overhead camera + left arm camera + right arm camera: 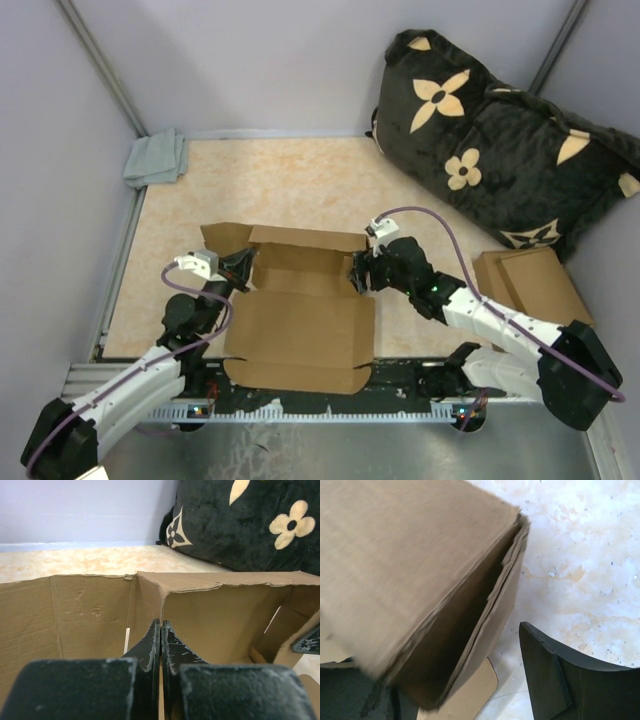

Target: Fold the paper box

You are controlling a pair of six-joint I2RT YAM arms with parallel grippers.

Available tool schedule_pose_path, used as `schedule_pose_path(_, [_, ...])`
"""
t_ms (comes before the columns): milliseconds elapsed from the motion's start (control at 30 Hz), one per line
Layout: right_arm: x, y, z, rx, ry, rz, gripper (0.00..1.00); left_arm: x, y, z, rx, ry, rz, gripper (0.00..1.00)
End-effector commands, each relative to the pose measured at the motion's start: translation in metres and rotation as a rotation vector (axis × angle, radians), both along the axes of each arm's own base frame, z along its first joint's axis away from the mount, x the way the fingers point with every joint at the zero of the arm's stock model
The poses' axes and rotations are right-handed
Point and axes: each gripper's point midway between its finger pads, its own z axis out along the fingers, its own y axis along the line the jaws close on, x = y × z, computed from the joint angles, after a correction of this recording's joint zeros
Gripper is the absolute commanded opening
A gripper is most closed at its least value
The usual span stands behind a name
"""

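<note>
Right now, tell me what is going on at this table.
Two arms are folding the paper box. Its far half has walls standing up, and the near panel lies flat toward the arms. The left arm has its jaws shut at the box's left wall; whether they pinch card is unclear. The right arm has its jaws open, straddling the doubled right wall without gripping it.
</note>
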Motion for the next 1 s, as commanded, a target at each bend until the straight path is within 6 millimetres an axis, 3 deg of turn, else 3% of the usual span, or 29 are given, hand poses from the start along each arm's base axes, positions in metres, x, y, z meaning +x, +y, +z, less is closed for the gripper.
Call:
schedule_pose_path(0, [0.020,-0.002,0.006,0.014,-0.072,-0.086,0.66,-0.011,0.003,-0.045,0.045,0.041,-0.014,0.00])
schedule_pose_path(233, [0.036,-0.014,0.018,0.024,-0.177,-0.179,0.57,0.004,0.005,-0.050,0.052,0.094,0.040,0.00])
schedule_pose_path(467, [0.039,-0.007,0.026,0.053,-0.262,-0.128,0.54,0.009,-0.005,-0.054,0.045,0.107,0.013,0.00])
schedule_pose_path(967, [0.032,0.002,0.014,0.067,-0.235,-0.068,0.80,0.005,-0.005,-0.055,0.038,0.113,0.006,0.00])
